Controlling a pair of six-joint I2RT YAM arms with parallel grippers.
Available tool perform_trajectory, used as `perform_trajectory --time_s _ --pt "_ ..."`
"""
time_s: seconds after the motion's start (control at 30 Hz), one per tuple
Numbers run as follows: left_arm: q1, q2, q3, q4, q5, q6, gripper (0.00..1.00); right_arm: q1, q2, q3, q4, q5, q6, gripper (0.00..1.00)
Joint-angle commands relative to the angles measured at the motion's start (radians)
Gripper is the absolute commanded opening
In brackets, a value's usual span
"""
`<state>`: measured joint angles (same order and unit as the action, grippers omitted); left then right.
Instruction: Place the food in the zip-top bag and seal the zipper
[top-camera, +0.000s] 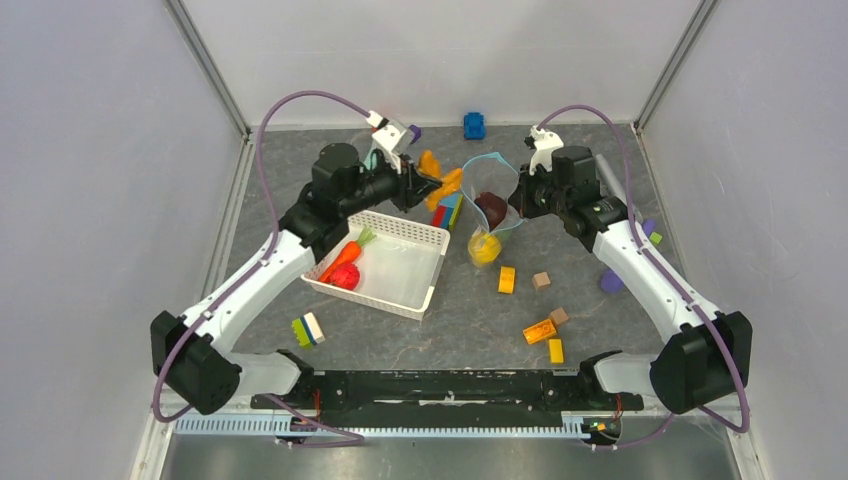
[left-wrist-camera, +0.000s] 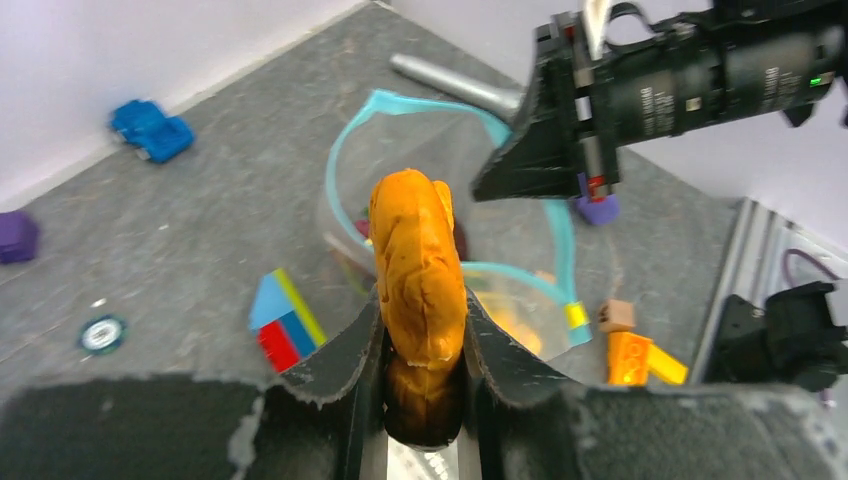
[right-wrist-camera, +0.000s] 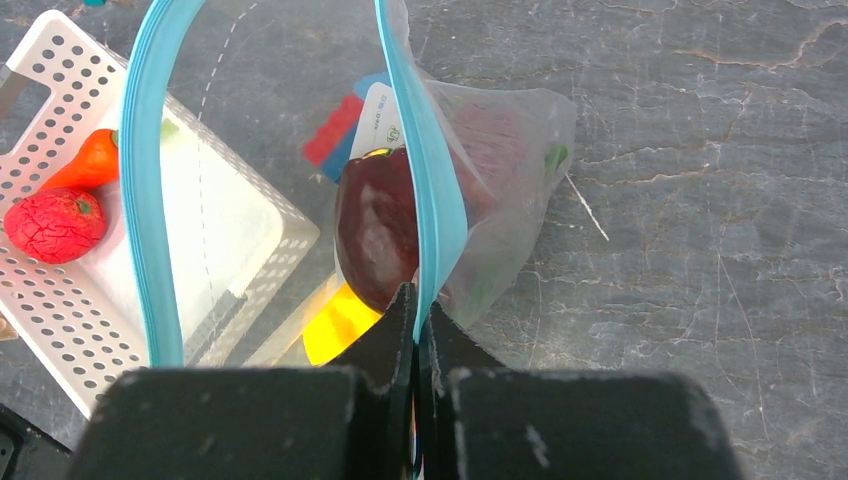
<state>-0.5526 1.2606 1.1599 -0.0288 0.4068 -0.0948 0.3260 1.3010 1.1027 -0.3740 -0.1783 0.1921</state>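
My left gripper (top-camera: 425, 186) is shut on a lumpy orange-yellow toy food (left-wrist-camera: 418, 270) and holds it just left of the clear zip-top bag (top-camera: 492, 205). The bag's mouth is open, ringed by the light-blue zipper (left-wrist-camera: 440, 105). My right gripper (right-wrist-camera: 418, 300) is shut on the zipper strip (right-wrist-camera: 425, 190) at the mouth's right side and holds the bag up. Inside the bag are a dark maroon food (right-wrist-camera: 375, 225) and a yellow food (right-wrist-camera: 340, 325). An orange carrot (top-camera: 345, 255) and a red food (top-camera: 345, 277) lie in the white mesh basket (top-camera: 400, 290).
Stacked coloured blocks (top-camera: 447, 213) lie between basket and bag. Orange and yellow bricks (top-camera: 507, 280) and wooden cubes (top-camera: 541, 280) are scattered in front of the bag. A blue toy car (top-camera: 474, 125) sits at the back wall, and a striped block (top-camera: 308, 329) lies near left.
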Motion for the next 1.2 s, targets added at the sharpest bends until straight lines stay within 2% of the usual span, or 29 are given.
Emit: perform_trajectory --time_s 0.0,0.13,0.23,0.37,0.5,0.6,1.1,1.17 --pt "-0.083 0.047 0.084 0.113 0.023 -0.112 0.02 -0.001 -0.031 0.025 0.034 -0.007 -0.015 0.00" --pt "-0.156 0.115 0.157 0.104 -0.032 -0.162 0.02 -0.002 -0.036 0.026 0.036 -0.017 -0.008 0.00" --pt "-0.186 0.179 0.238 0.037 -0.045 -0.182 0.02 -0.001 -0.041 0.025 0.041 -0.034 -0.005 0.00" --pt "-0.213 0.228 0.284 -0.031 -0.139 -0.166 0.02 -0.001 -0.051 0.022 0.047 -0.039 -0.003 0.00" --pt "-0.226 0.259 0.322 -0.097 -0.243 -0.171 0.03 -0.016 -0.062 0.011 0.064 -0.045 0.000 0.00" --pt "-0.234 0.289 0.353 -0.131 -0.267 -0.172 0.09 -0.001 -0.060 0.004 0.075 -0.045 0.003 0.00" --pt "-0.272 0.520 0.643 -0.471 -0.482 -0.216 0.07 -0.002 -0.060 -0.008 0.096 -0.056 0.006 0.00" --pt "-0.273 0.535 0.654 -0.471 -0.485 -0.249 0.13 -0.001 -0.059 -0.009 0.097 -0.058 0.006 0.00"
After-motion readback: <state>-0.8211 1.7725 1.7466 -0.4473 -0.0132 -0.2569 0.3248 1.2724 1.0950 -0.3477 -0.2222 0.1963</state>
